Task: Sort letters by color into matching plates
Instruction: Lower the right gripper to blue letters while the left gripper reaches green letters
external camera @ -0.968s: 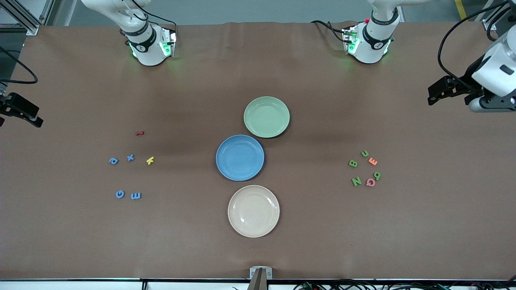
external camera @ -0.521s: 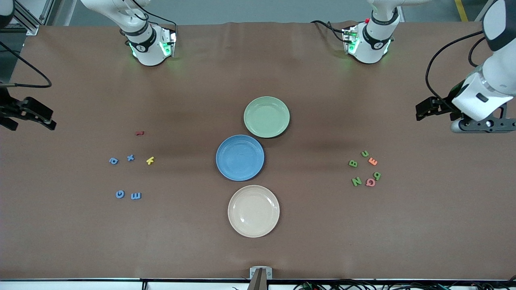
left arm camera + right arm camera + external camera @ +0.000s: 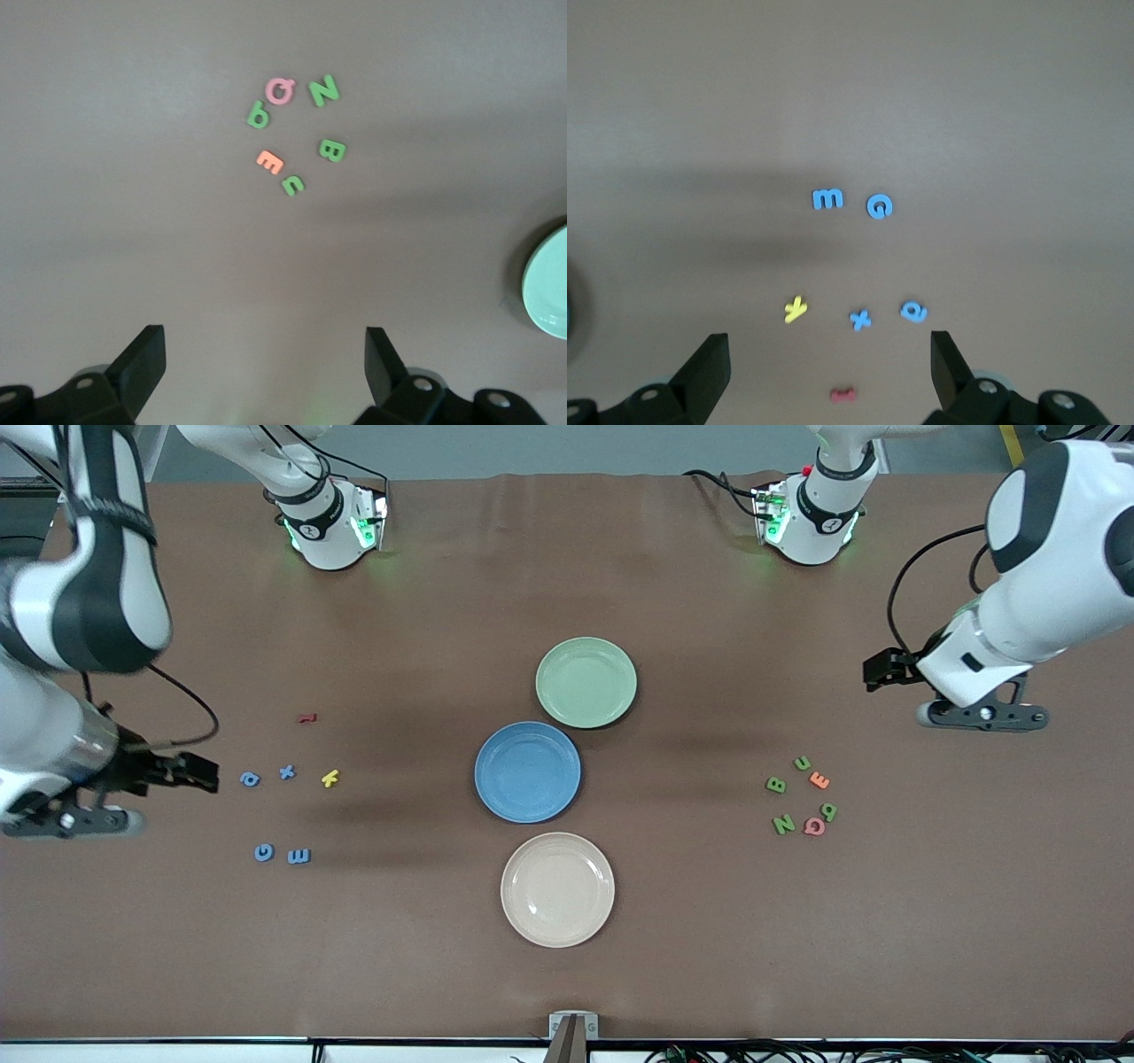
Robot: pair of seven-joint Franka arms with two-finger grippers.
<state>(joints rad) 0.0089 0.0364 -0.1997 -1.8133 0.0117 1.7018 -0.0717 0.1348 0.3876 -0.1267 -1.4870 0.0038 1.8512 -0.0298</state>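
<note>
Both arms swung inward | left hand (image 3: 881, 670) spread above counter near green letters (image 3: 802, 795) | right hand (image 3: 190, 772) spread beside blue letters (image 3: 275, 815) | plates (image 3: 567, 717) central, empty | centre over one letter, descend straight.

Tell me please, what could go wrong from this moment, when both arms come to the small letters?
The pink letter touches or nearly touches the green letters, so the open left gripper might catch the wrong one. The yellow letter lies beside the blue letters, a like risk for the open right gripper. The blue plate and green plate almost touch, so a drop near the rims may miss.
</note>
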